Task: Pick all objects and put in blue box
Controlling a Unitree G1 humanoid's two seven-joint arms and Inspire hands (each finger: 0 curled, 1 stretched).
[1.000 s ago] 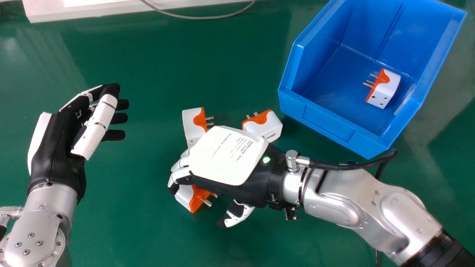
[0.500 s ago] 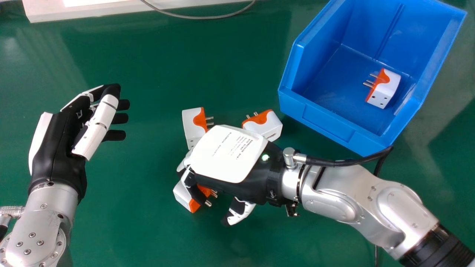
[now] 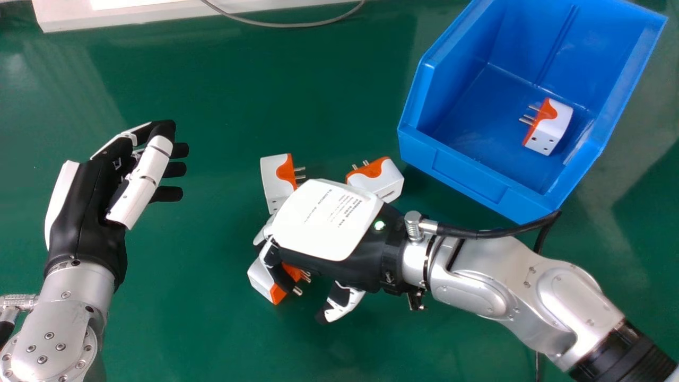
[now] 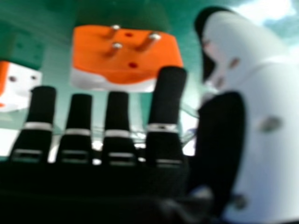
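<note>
Right hand [image 3: 323, 220] palm down over near plug adapter [image 3: 261, 278] on bench [image 3: 201, 318], fingers loose, thumb spread, likely straddling it for a pinch. Blue box [image 3: 467, 178] holds one adapter [image 3: 553, 126], set close presumably to shorten carries. Left hand [image 3: 87, 212] idle, relaxed.

Green table [image 3: 212, 79] with orange-white plugs [image 3: 277, 180].

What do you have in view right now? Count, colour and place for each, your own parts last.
Table: one, green, beneath everything
Box: one, blue, far right on the table
Boxed plug adapter: one, white and orange, inside the box
Loose plug adapters: three, white and orange, mid-table
Cable: one, grey, far edge
Slab: one, white, far left
Left hand: one, black and white, left side
Right hand: one, black and white, over the nearest adapter
</note>
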